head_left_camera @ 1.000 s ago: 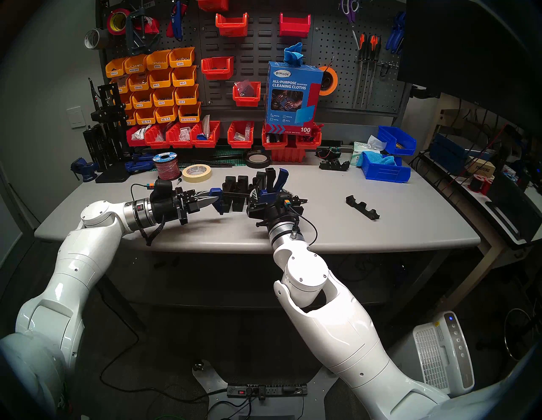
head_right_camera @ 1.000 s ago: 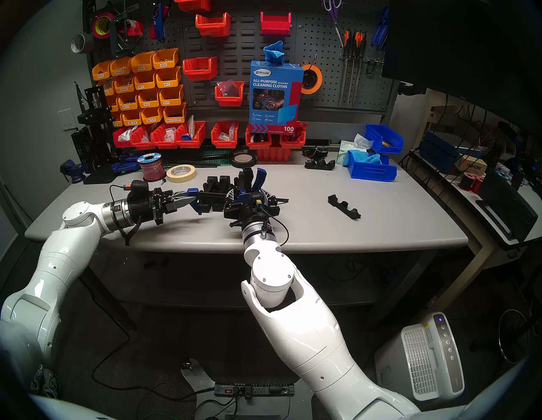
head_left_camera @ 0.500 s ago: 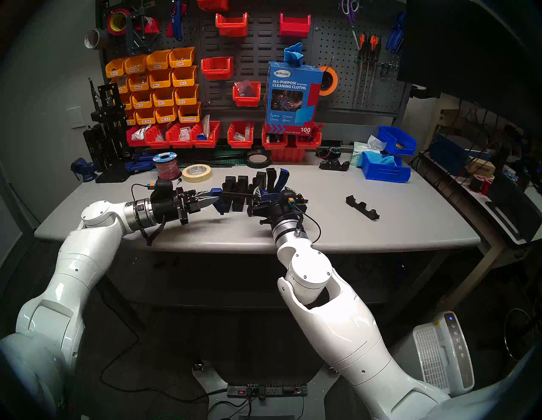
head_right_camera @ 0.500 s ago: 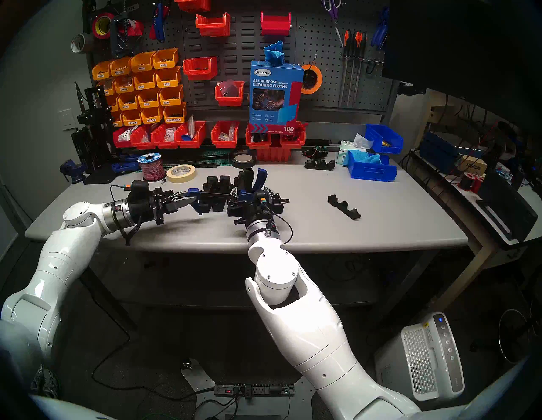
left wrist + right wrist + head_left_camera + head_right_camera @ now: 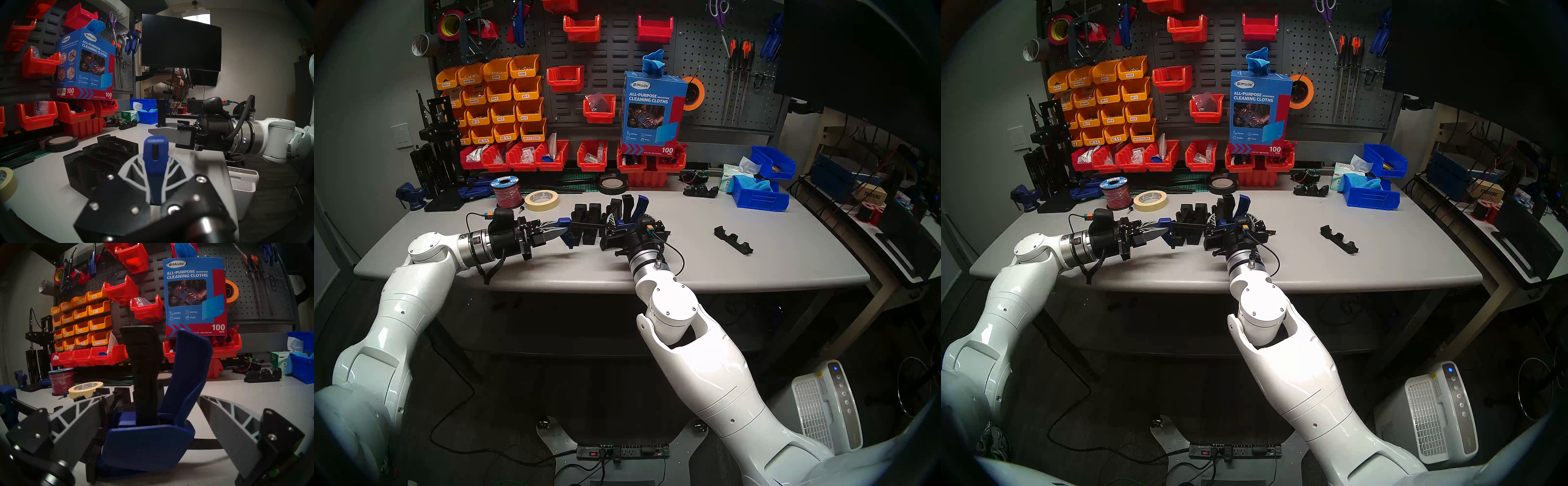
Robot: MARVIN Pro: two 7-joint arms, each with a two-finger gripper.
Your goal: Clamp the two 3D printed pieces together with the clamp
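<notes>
While left jaws pinch the clamp's (image 5: 155,162) end, right jaws spread wide, straddling its handle.

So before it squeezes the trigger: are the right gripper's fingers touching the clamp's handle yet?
Apart. In the right wrist view the right gripper stands open, its grey fingers clear of the clamp's handle and blue trigger on both sides.

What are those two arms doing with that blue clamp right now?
Left pincer shut on clamp end. Right pincer open around its trigger handle. Printed pieces between blue jaws. Nothing blocking.
</notes>
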